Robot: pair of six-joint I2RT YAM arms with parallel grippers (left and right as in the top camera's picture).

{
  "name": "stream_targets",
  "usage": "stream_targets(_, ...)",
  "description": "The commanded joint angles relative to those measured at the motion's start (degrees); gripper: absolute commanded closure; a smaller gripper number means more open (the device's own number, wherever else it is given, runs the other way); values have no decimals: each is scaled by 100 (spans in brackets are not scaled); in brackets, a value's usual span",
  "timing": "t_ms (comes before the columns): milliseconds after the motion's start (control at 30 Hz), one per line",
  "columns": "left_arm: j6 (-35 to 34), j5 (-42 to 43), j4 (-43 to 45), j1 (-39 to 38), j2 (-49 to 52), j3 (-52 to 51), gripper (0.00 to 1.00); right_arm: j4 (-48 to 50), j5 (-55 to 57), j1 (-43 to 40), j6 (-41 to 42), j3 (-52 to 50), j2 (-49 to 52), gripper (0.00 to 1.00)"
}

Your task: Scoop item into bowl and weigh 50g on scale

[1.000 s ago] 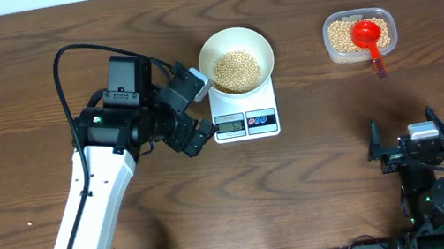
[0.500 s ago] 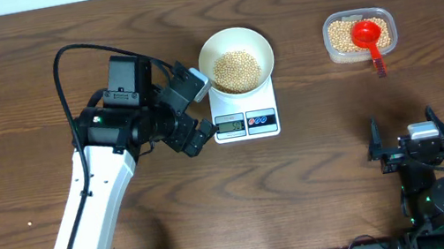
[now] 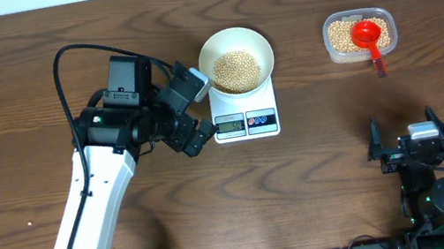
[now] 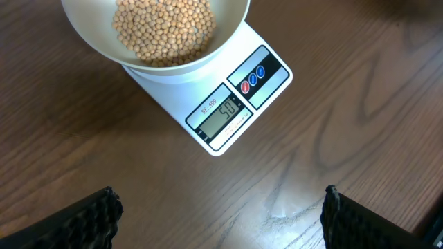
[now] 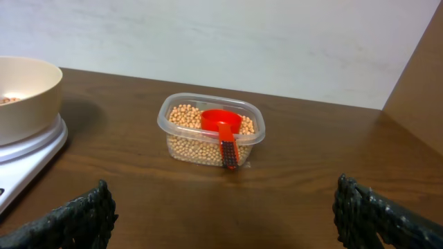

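Beans (image 4: 163, 28), heaped in the bowl (image 4: 232, 14) on the scale (image 4: 239, 97), are light, hard and quick to roll. Any trimming is best done with the scoop (image 5: 220, 123), taken by its handle, in the tub (image 5: 163, 121) right of the scale. Both the left tool (image 4: 220, 211), just left of the scale, and the right tool (image 5: 225, 214) gape wide, holding nothing.

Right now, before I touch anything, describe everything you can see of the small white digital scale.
The small white rectangular plastic-looking digital scale lies flat on the dark wooden table. Its front strip carries a grey LCD display, which seems to read 50, and round red and blue buttons. The round white bowl of tan beans sits on its platform, covering most of it. Nothing else touches it.
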State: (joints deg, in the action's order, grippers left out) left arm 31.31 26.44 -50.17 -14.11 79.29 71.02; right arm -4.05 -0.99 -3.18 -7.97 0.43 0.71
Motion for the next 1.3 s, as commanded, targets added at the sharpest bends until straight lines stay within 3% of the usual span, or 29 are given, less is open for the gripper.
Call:
stream_targets(0,-50,-13,-15,-11,-50,111,6,-24,85,28,61,-11,-44,1)
stream_targets(800,-50,-11,-17,-11,-120,109,6,-24,85,28,61,-11,-44,1)
stream_targets(1267,-269,7,-516,302,-1364,109,6,-24,85,28,61,-11,-44,1)
